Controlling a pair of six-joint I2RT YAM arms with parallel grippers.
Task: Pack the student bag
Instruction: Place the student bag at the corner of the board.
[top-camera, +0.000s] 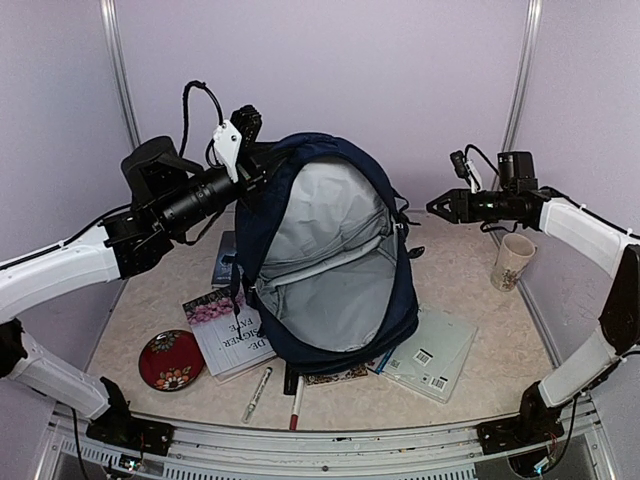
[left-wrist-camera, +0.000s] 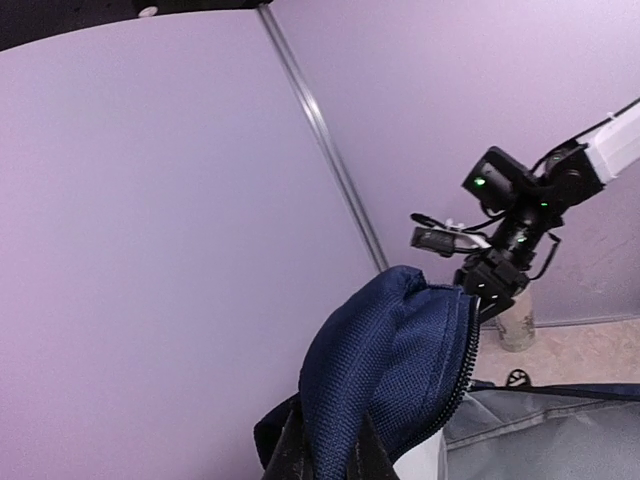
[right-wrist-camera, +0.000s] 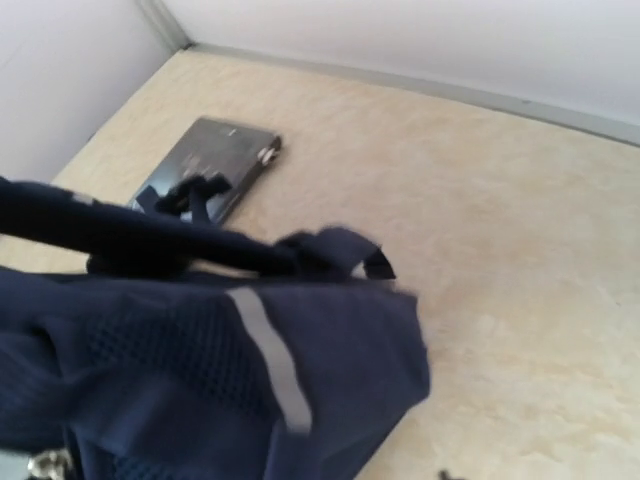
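Since left gripper (top-camera: 258, 178) clenches bag (top-camera: 330, 250) top rim, bag hangs centre frame above bench (top-camera: 462, 272), mouth propped wide for loading. Upper right, right gripper (top-camera: 438, 207) clear of bag; jaws' state: cannot tell.

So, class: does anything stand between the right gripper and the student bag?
Nothing visible does. The right gripper hangs in the air right of the student bag, only a bare gap between them. The mug stands farther right, beside that arm.
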